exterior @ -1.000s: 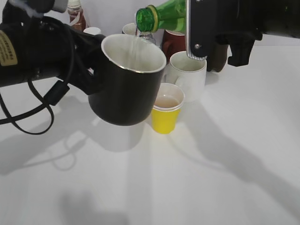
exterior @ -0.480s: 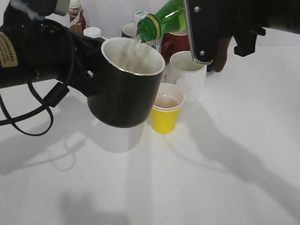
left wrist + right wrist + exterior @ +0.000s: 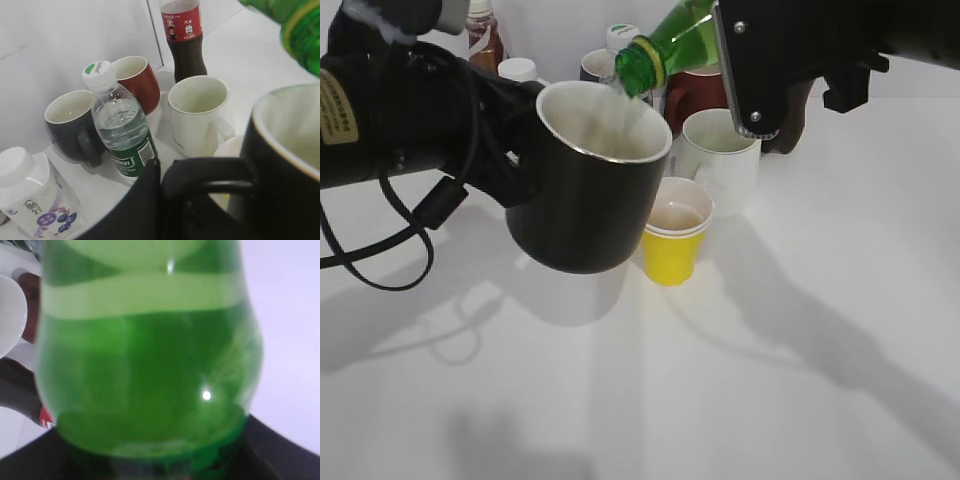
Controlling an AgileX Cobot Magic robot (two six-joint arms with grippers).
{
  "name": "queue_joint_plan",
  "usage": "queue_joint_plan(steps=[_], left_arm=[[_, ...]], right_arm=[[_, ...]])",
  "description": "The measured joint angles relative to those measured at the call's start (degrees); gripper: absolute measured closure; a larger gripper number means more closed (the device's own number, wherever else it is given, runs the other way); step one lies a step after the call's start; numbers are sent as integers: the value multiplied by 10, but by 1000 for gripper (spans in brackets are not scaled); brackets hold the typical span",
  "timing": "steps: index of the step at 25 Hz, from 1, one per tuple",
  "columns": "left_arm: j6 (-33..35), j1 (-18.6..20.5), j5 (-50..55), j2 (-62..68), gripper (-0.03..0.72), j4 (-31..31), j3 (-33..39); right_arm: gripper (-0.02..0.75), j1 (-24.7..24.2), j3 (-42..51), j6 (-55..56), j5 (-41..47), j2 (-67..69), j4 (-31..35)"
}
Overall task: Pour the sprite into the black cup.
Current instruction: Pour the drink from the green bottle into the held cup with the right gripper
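Observation:
My left gripper (image 3: pixel 515 165) is shut on the handle (image 3: pixel 207 180) of the black cup (image 3: pixel 590 190) and holds it in the air, tilted toward the camera. My right gripper (image 3: pixel 750 70) is shut on the green sprite bottle (image 3: pixel 670 45), tipped with its open neck over the cup's far rim. A thin clear stream falls from the neck into the cup's white inside. In the right wrist view the sprite (image 3: pixel 145 365) fills the frame. In the left wrist view the bottle's neck (image 3: pixel 300 30) hangs above the cup's rim (image 3: pixel 280 125).
A yellow paper cup (image 3: pixel 675 240) with liquid stands just under the black cup. Behind it are a white mug (image 3: pixel 720 160), a dark red mug (image 3: pixel 137 80), a narrower dark mug (image 3: pixel 72 120), a water bottle (image 3: pixel 122 130), a cola bottle (image 3: pixel 185 40) and a white carton (image 3: pixel 30 195).
The sprite bottle's neck has dropped and tipped further down over the cup's rim, then held. The black cup has stayed almost still.

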Motion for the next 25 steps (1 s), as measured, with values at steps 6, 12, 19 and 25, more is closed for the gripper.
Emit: queue_joint_plan(steps=[6, 12, 19, 25], left_arm=[[1, 0, 1, 0, 651, 0, 0], [1, 0, 3, 0, 651, 1, 0], [1, 0, 4, 0, 651, 2, 0], [1, 0, 5, 0, 651, 2, 0]], right_arm=[[337, 0, 0, 0, 0, 0, -1], [337, 0, 0, 0, 0, 0, -1], [337, 0, 0, 2, -3, 0, 26], [337, 0, -1, 2, -9, 0, 123]])
